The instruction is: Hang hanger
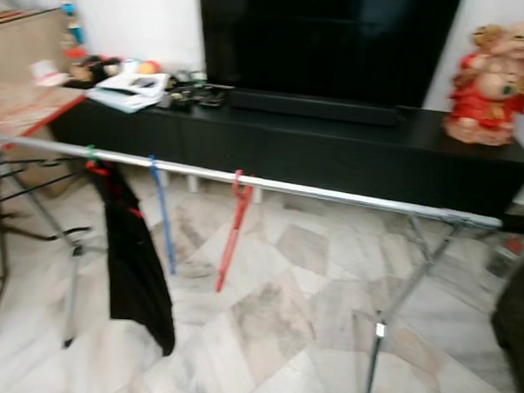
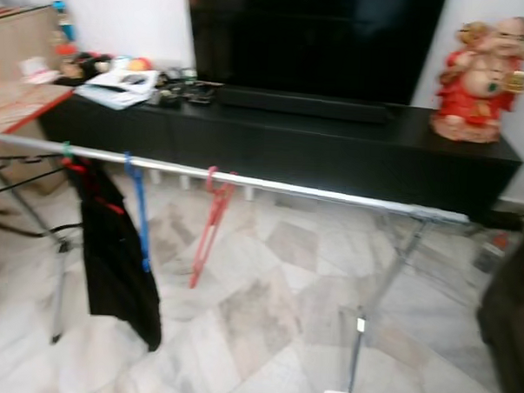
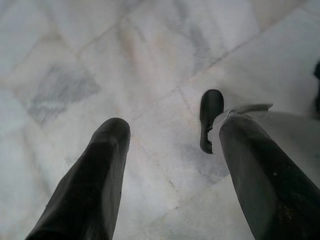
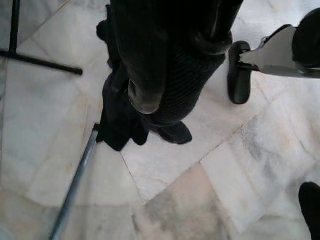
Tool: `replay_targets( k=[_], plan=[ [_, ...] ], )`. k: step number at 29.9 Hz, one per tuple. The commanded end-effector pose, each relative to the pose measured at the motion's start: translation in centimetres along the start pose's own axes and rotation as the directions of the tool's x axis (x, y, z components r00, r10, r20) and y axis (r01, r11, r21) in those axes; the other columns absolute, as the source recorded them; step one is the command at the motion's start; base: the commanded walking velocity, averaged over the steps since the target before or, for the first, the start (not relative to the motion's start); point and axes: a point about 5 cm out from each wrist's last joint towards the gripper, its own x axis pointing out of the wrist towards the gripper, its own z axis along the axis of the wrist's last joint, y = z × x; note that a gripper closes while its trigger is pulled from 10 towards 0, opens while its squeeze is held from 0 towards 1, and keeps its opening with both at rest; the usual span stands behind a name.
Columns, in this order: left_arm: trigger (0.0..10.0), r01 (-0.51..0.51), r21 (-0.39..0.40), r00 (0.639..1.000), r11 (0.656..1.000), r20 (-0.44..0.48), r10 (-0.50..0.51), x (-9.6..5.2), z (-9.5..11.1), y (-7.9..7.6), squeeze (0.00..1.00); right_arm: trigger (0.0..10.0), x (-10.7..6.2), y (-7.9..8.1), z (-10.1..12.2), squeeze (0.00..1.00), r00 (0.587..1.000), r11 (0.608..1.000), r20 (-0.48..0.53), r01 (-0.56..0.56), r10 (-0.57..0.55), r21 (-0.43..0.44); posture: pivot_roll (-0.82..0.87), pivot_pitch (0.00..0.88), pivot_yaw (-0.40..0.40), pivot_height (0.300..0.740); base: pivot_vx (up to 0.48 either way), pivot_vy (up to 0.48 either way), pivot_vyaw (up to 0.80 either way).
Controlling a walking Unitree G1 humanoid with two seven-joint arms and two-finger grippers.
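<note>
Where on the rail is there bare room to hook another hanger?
The rail is bare from the red hanger rightward to its right-hand support leg. The left stretch is crowded: a black garment, then the blue hanger, then the red one, close together. The right gripper holds dark cloth.

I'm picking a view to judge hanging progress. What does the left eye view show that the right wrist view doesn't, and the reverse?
Left eye view: the rack's rail carrying a red hanger, a blue hanger and a black garment, before a black cabinet. Right wrist view: dark cloth close against the right gripper, beside a black foot cap. Shared: the marble floor and a grey rack leg.
</note>
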Motion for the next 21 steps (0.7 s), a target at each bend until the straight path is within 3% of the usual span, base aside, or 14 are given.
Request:
replay_targets(
  k=[1,5,7,15,16,17,18,19,21],
  plan=[
    [10.0,-0.022,-0.006,0.999,1.000,0.031,0.022,-0.1,0.1,0.3,0.00,10.0,0.0,0.5,0.1,0.00,1.000,0.999,0.007,-0.008,0.008,0.035,-0.02,0.000,0.021,0.740,0.000,0.000,0.00],
    [10.0,-0.024,0.008,0.997,1.000,0.068,0.023,-0.1,0.4,0.3,0.00,10.0,0.0,0.5,0.1,0.00,1.000,0.999,0.004,-0.013,0.012,0.036,-0.02,0.000,0.020,0.740,0.000,0.000,0.00],
    [10.0,-0.040,-0.051,0.990,0.998,0.133,0.047,-0.2,0.8,0.3,0.00,10.0,0.0,0.4,0.0,0.00,1.000,0.999,0.001,-0.015,0.015,0.030,-0.02,0.000,0.021,0.740,0.000,0.000,0.00],
    [10.0,0.032,-0.089,0.961,0.995,0.277,-0.006,-0.6,1.9,-0.2,0.00,10.0,0.0,0.3,0.0,0.00,1.000,1.000,-0.003,-0.014,0.014,0.022,-0.01,0.000,0.021,0.740,0.000,0.000,0.00],
    [10.0,0.031,-0.049,0.915,0.998,0.404,-0.008,-0.3,5.7,-0.2,0.00,10.0,0.0,0.3,0.1,0.00,1.000,1.000,0.000,-0.012,0.012,0.022,-0.01,0.000,0.023,0.740,0.000,0.000,0.00],
    [10.0,0.031,-0.049,0.915,0.998,0.404,-0.008,-0.3,5.7,-0.2,0.00,10.0,0.0,0.3,0.1,0.00,1.000,1.000,0.000,-0.012,0.012,0.022,-0.01,0.000,0.023,0.740,0.000,0.000,0.00],
    [10.0,0.013,0.010,0.818,1.000,0.576,-0.017,-0.5,12.3,-0.3,0.00,10.0,0.0,0.3,0.1,0.00,1.000,1.000,0.005,-0.007,0.007,0.016,-0.01,0.000,0.025,0.740,0.000,0.000,0.00],
    [10.0,0.013,0.016,0.771,1.000,0.636,-0.020,-0.8,14.8,-0.5,0.00,10.0,0.0,0.2,0.2,0.00,1.000,1.000,0.008,0.006,-0.006,0.020,-0.01,0.000,0.025,0.740,0.000,0.000,0.00],
    [10.0,0.021,0.005,0.735,1.000,0.678,-0.019,-1.2,16.3,-0.6,0.00,10.0,0.1,0.1,0.3,0.00,1.000,0.999,0.011,0.024,-0.024,0.033,0.00,0.000,0.027,0.740,0.000,0.000,0.00]
  ],
)
